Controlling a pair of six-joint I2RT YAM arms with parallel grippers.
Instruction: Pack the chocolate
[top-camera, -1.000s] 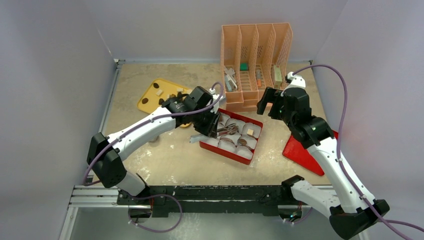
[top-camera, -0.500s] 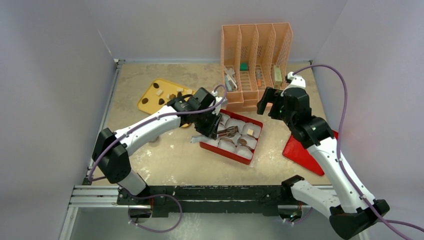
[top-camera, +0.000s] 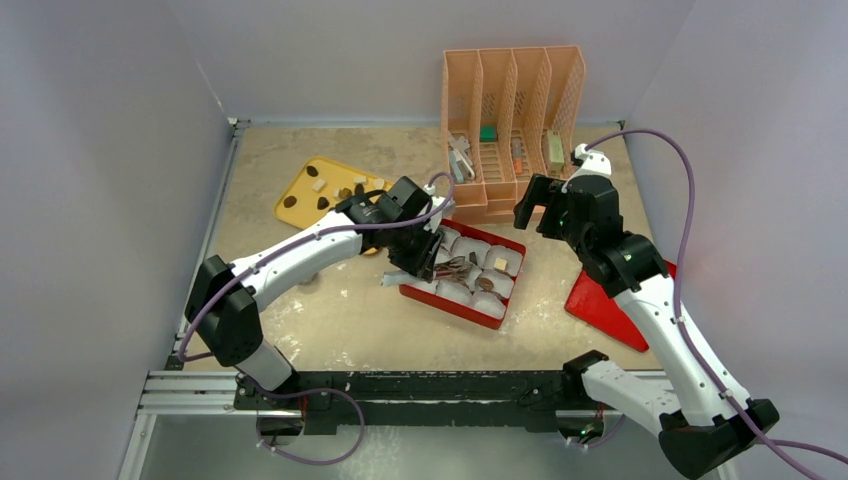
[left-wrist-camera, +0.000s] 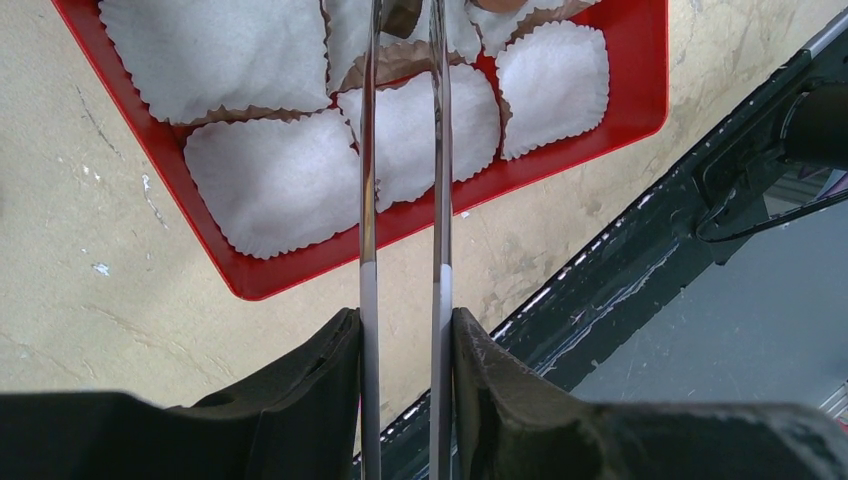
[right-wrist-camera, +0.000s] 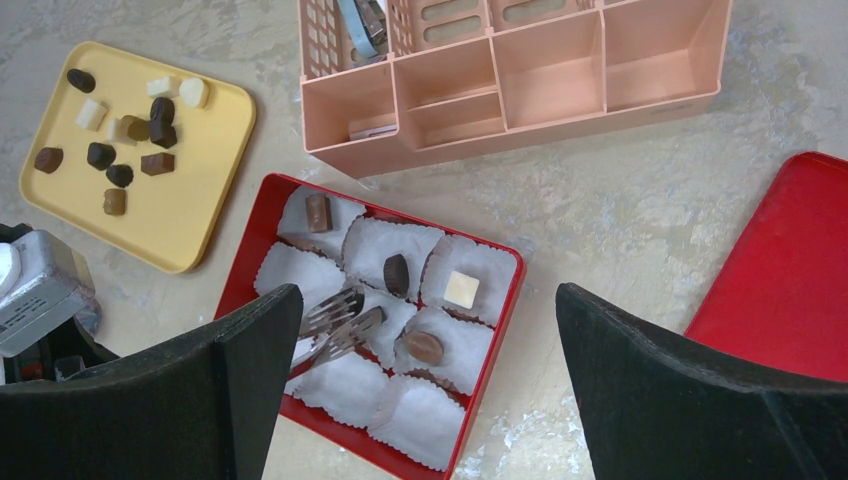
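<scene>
My left gripper (left-wrist-camera: 403, 320) is shut on a pair of metal tongs (left-wrist-camera: 437, 150), whose tips reach over the middle paper cups of the red box (top-camera: 440, 303). A brown piece of chocolate (left-wrist-camera: 403, 15) shows between the tong arms at the frame's top edge; I cannot tell if it is pinched. In the box (right-wrist-camera: 250, 262) lie a brown piece (right-wrist-camera: 318, 212), a dark oval (right-wrist-camera: 397, 275) and a cream square (right-wrist-camera: 461, 289), among others. Several more chocolates (right-wrist-camera: 120, 130) lie on the yellow tray (right-wrist-camera: 200, 190). My right gripper (right-wrist-camera: 425, 300) hangs open high above the box, holding nothing.
A peach desk organizer (top-camera: 510, 120) stands just behind the box, with small items in its slots. The red lid (top-camera: 605, 305) lies flat at the right under the right arm. Grey walls close in the table on three sides.
The left wrist has dropped slightly, and the tong arms have spread a little. The right arm has not moved.
</scene>
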